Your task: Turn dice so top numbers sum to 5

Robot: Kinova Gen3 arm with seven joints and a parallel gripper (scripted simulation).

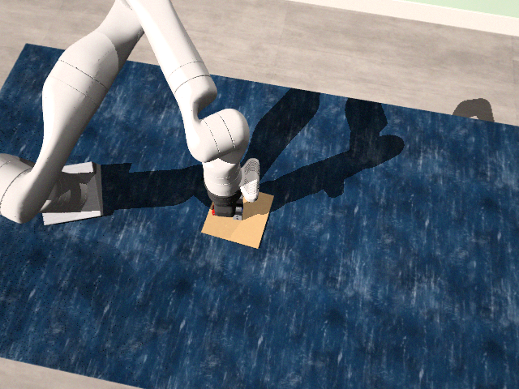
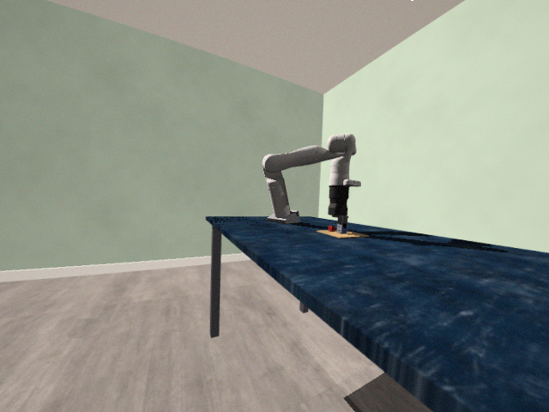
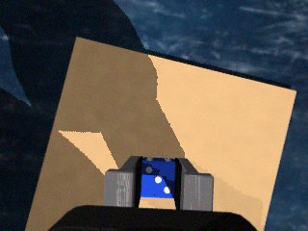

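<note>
The blue die (image 3: pixel 153 187) (image 2: pixel 344 230) is between the two grey fingertips of my gripper (image 3: pixel 158 174) (image 2: pixel 342 229) (image 1: pixel 238 207), which is shut on it, with a pad against each side. Its upward face seems to show three white pips in a diagonal, partly in shadow. It is low at the tan mat (image 3: pixel 231 101) (image 1: pixel 249 236) (image 2: pixel 354 235); whether it touches the mat is unclear. The red die (image 1: pixel 213 211) (image 2: pixel 330 228) is on the mat, on the robot-base side of the gripper; its top number is hidden. A third die cannot be made out.
The mat lies on the blue table (image 1: pixel 335 271) (image 2: pixel 377 283). The robot's base plate (image 1: pixel 92 188) (image 2: pixel 283 218) stands to the left. The arm and its shadow cover part of the mat. The gripper body hides the base-side part of the mat in the wrist view.
</note>
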